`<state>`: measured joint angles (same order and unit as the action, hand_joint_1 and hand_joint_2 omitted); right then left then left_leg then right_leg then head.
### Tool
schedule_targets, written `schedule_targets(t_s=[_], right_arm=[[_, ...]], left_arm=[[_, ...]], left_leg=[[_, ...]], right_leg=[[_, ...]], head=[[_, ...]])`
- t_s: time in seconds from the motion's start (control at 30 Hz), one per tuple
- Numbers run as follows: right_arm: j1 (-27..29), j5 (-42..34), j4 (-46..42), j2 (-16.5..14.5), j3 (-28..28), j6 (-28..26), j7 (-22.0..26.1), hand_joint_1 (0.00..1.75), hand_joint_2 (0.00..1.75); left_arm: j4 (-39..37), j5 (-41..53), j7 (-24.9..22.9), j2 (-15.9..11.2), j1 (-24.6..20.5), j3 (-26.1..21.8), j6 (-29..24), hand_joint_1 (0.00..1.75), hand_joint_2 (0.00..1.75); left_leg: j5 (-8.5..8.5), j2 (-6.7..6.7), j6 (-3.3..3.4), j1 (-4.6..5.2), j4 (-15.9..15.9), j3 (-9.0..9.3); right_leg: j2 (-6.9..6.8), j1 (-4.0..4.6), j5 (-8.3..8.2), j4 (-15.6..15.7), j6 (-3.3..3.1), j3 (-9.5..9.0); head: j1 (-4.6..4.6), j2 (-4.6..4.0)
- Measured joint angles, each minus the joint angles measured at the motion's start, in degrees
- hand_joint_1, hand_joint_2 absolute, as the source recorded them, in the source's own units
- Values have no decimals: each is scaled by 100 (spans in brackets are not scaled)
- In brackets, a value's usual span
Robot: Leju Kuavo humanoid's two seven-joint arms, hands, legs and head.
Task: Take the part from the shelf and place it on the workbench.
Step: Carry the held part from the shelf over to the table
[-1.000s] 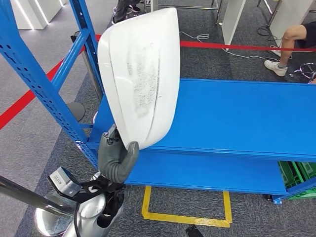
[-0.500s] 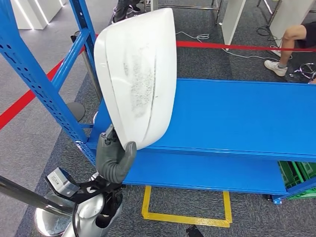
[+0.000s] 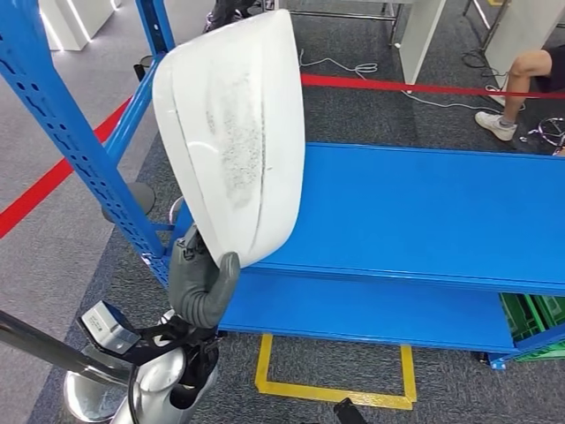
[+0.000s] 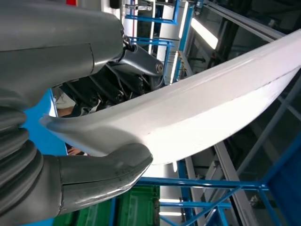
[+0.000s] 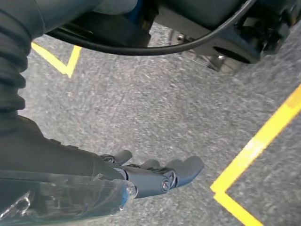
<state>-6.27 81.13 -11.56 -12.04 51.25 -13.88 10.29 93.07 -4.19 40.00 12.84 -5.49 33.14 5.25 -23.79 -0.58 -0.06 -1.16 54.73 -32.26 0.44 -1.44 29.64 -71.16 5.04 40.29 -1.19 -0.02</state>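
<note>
A humanoid robot's grey left hand (image 3: 199,283) grips the lower edge of a large, curved white plastic shell part (image 3: 229,141), holding it upright and clear above the near left corner of a blue steel shelf deck (image 3: 426,212). In the left wrist view the thick thumb (image 4: 106,172) presses the underside of the part's thin rim (image 4: 199,117) while darker fingers clamp it from the other side. The part touches nothing but the hand; a grey scuffed patch marks its broad face. The right hand (image 5: 156,174) hangs low over grey carpet marked with yellow tape lines (image 5: 248,150), fingers extended and apart, holding nothing. Beyond the shelf's far edge runs a red barrier belt (image 3: 413,86), and a seated person's leg and white shoe (image 3: 496,124) show near the far right corner. Judged from this, the pick from the shelf is done and the carry is in hand. No workbench is in sight, so the next move likely calls for turning away from the blue upright post (image 3: 73,141) without knocking the tall part against it, keeping the one-handed hold on the rim firm.
</note>
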Motion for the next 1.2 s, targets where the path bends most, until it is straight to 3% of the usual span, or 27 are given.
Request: schedule_targets(t_s=[0.07,0.13,0.23,0.3,0.4,0.43,0.47,0.5,0.53,0.57,0.63,0.73,0.8,0.83,0.9,0.97,1.0,1.03,1.1,1.13,1.2], right_arm=[[1,-35,1,-4,2,-8,-122,0,175],[6,-48,3,-17,4,-71,-390,0,175],[-22,62,4,-28,3,-290,-930,0,175],[-65,125,4,-45,-2,-490,-1431,0,175],[-109,118,8,-80,0,-693,-1986,0,175],[-120,115,10,-85,2,-708,-2082,0,175],[-132,111,12,-90,3,-708,-2158,0,175],[-143,106,14,-94,5,-706,-2221,0,175],[-152,103,15,-99,6,-704,-2267,0,175],[-159,100,16,-105,7,-703,-2297,0,175],[-166,100,17,-112,7,-702,-2328,0,175],[-168,103,17,-114,8,-703,-2348,0,175],[-168,106,17,-113,9,-707,-2356,0,175],[-173,107,17,-112,9,-709,-2358,0,175],[-202,107,16,-111,9,-714,-2358,0,175],[-234,106,15,-111,9,-714,-2356,0,175],[-237,106,16,-111,9,-712,-2354,0,175],[-228,108,16,-109,9,-709,-2350,0,175],[-184,118,16,-93,10,-707,-2339,0,175],[-163,123,15,-84,10,-707,-2335,0,175],[-116,129,13,-58,13,-708,-2329,0,175]], left_arm=[[0,-59,0,1,5,-2,74,175,175],[1,-156,0,2,1,4,198,175,175],[0,-234,0,1,-8,33,305,175,175],[0,-274,0,0,-24,75,344,175,175],[-1,-351,-1,-4,-45,152,391,175,175],[-1,-379,-2,-6,-47,175,399,175,175],[-2,-404,-4,-8,-49,195,402,175,175],[-2,-425,-6,-9,-52,207,403,175,175],[-2,-440,-9,-10,-55,216,404,175,175],[-2,-449,-11,-10,-57,225,404,175,175],[-2,-463,-15,-10,-64,249,406,175,175],[-2,-471,-21,-9,-69,273,408,175,175],[-2,-473,-22,-3,-72,289,408,175,175],[-2,-475,-22,0,-74,300,408,175,175],[-3,-477,-22,1,-77,316,408,175,175],[-10,-475,-22,-2,-77,321,407,175,175],[-14,-474,-22,-3,-77,325,405,175,175],[-17,-472,-23,-3,-78,329,403,175,175],[-20,-470,-28,-4,-82,338,400,175,175],[-21,-470,-34,-7,-85,342,403,175,175],[-31,-469,-64,-13,-95,349,417,175,175]], left_leg=[[-62,-20,-82,-38,76,1],[-127,-32,-177,-37,186,-33],[-144,-30,-248,-30,225,-55],[-274,-11,-272,-35,401,-133],[-751,5,-270,-13,1418,-652],[-845,5,-258,-6,1740,-829],[-830,5,-237,3,1888,-925],[-705,5,-206,15,1819,-915],[-501,5,-166,31,1550,-801],[-282,4,-116,51,1175,-627],[-71,8,-59,87,544,-323],[-95,2,-55,103,329,-237],[-79,3,-4,85,293,-214],[-74,11,23,74,277,-202],[-84,32,57,77,276,-193],[-94,44,71,86,277,-181],[-99,44,74,88,278,-168],[-108,39,72,89,279,-149],[-130,30,45,101,287,-115],[-136,27,21,111,299,-118],[-123,33,-34,126,312,-146]], right_leg=[[1,-34,-344,694,63,-349],[45,-53,-467,1157,15,-585],[92,-33,-427,1152,-172,-569],[90,-30,-417,1140,-256,-574],[51,-19,-402,1144,-326,-587],[40,-10,-397,1144,-336,-589],[34,-3,-392,1144,-343,-594],[34,4,-388,1144,-345,-602],[38,9,-384,1144,-341,-614],[41,11,-378,1145,-334,-627],[40,33,-358,1140,-291,-628],[22,33,-356,1184,-187,-634],[3,26,-272,1096,-127,-602],[-12,27,-145,894,-106,-517],[-44,33,214,189,-83,-215],[-61,39,378,-337,-71,-8],[-66,40,297,-306,-72,-41],[-68,40,118,-51,-81,-174],[-70,45,-247,713,-106,-536],[-67,51,-326,1006,-126,-674],[-52,70,-307,1196,-168,-756]], head=[[-9,0],[-27,0],[-6,0],[6,0],[27,0],[28,0],[28,0],[29,0],[28,0],[29,0],[27,0],[26,0],[14,0],[4,0],[-15,0],[-17,0],[-17,0],[-17,0],[-16,0],[-16,0],[4,0]])
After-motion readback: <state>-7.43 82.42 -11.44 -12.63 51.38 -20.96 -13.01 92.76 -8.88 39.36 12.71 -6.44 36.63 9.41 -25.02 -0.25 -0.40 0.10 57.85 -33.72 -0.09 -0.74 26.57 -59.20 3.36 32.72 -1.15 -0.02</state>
